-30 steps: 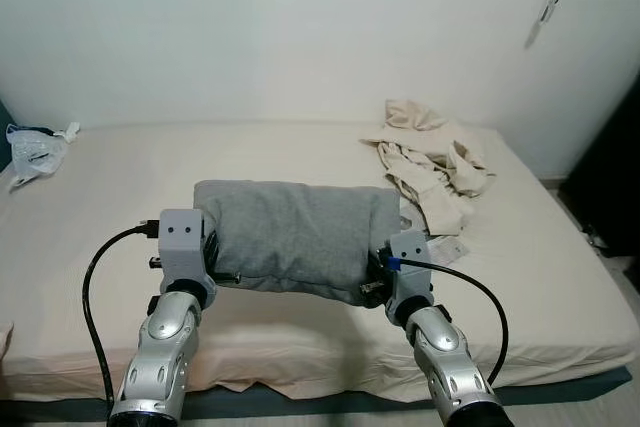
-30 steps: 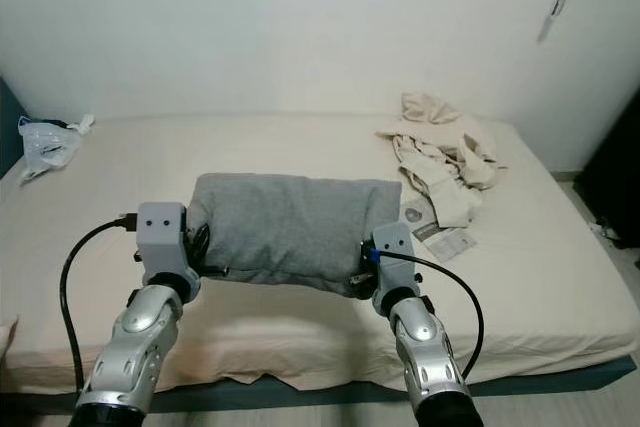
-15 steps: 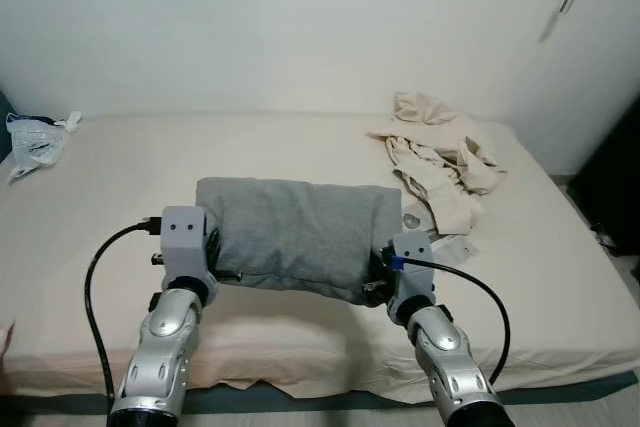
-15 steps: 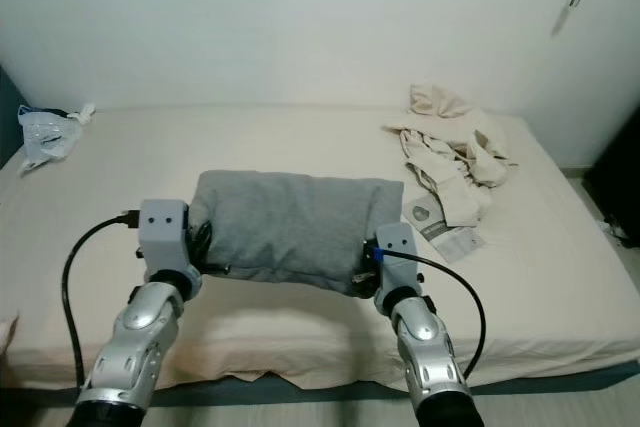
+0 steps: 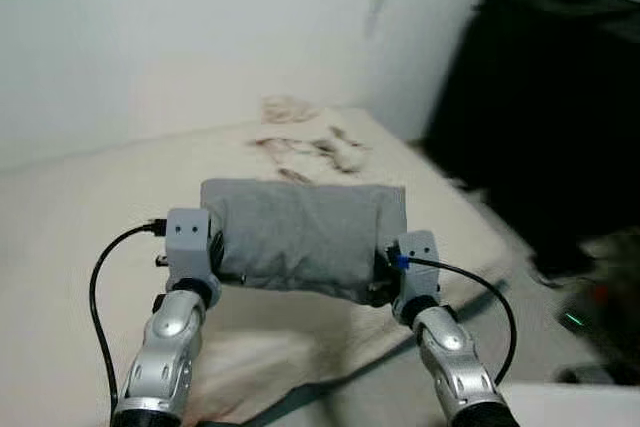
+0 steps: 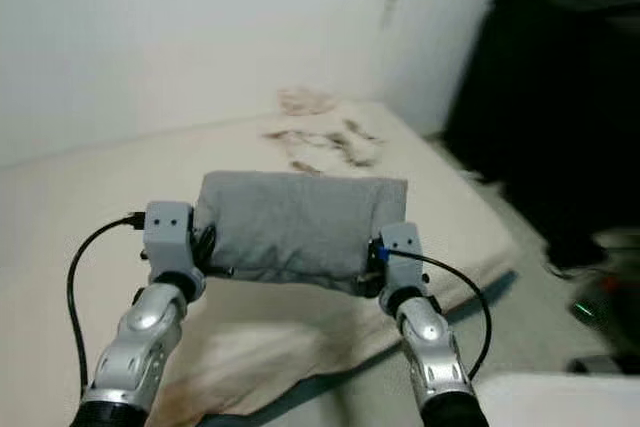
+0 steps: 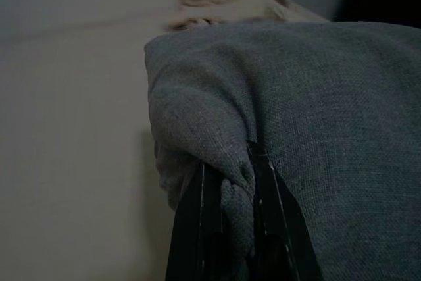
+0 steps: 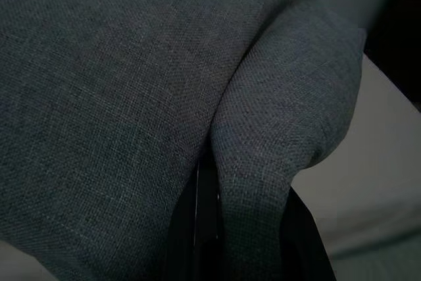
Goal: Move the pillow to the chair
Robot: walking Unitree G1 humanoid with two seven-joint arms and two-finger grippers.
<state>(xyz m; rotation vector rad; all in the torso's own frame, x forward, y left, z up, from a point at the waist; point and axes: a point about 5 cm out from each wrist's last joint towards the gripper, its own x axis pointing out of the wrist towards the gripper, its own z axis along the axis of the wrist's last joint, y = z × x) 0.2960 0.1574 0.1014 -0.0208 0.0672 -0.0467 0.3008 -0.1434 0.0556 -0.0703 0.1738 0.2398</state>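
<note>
The gray pillow (image 5: 305, 237) hangs between both grippers above the bed (image 5: 60, 237). The left gripper (image 7: 230, 208) pinches a fold at one end; the right gripper (image 8: 223, 228) pinches the other end's fabric.

Home bedroom: bed (image 5: 60, 217), strewn clothes (image 5: 300, 142)

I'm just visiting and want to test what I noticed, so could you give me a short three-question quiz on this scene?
1. True or false: the grey pillow lies flat on the bed.
2. What grips the pillow's ends? A) a person's hands B) the left pincer and right pincer C) one pincer alone
3. Fill in: at the far end of the bed lies a heap of pale ____.

Key
1. False: it is held up off the bed, one end in each pincer.
2. B: each pincer's black fingers are pinched on a fold of grey fabric.
3. Clothes, blurred here.
</note>
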